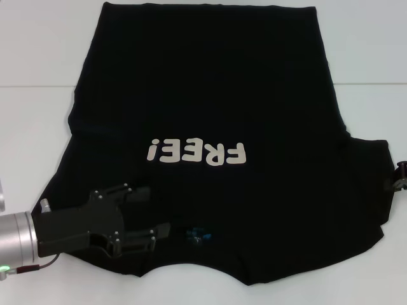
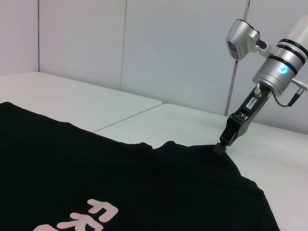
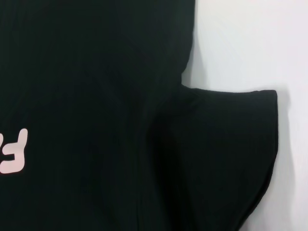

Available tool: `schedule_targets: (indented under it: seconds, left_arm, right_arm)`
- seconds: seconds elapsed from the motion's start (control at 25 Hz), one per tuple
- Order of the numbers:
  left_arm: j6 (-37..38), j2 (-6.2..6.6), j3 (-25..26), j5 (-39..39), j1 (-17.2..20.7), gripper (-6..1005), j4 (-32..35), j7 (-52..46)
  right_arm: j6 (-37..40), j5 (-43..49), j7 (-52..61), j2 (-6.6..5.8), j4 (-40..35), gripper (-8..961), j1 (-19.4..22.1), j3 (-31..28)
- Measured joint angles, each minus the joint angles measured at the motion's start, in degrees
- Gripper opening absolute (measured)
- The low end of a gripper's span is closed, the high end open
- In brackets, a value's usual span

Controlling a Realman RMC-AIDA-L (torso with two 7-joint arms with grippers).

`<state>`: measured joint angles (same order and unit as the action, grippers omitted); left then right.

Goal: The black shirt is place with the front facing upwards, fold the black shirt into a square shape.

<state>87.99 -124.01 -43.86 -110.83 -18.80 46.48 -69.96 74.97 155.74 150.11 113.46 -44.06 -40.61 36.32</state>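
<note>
At about eight o'clock the left end effector [image 1: 149,210] lies low over the black shirt [image 1: 210,101], its two fingers spread wide apart over the shoulder cloth, gripping nothing. The shirt lies flat, front up, across the white worktop [image 1: 38,51], collar at six o'clock. At three o'clock the right end effector [image 2: 222,147] meets the sleeve edge; whether it has pinched it, I cannot tell. Pale wall panels [image 2: 144,43] stand behind. Cream letters [image 1: 196,152] read "FREE!", and a small blue label [image 1: 196,235] sits at the neck.
</note>
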Motion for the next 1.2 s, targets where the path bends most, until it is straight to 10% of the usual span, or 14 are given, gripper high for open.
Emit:
schedule_targets:
  seconds: [0.8, 1.2]
  left_arm:
    - [-0.51, 0.22, 0.0, -0.31, 0.0, 835, -0.51, 0.18]
    - [-0.64, 0.32, 0.09, -0.43, 0.0, 835, -0.51, 0.09]
  right_arm:
    - [0.2, -10.44, -1.92, -1.52, -6.73, 91, 2.93, -0.74]
    - [0.97, -12.14, -3.88, -0.29, -6.57, 125, -1.67, 3.98]
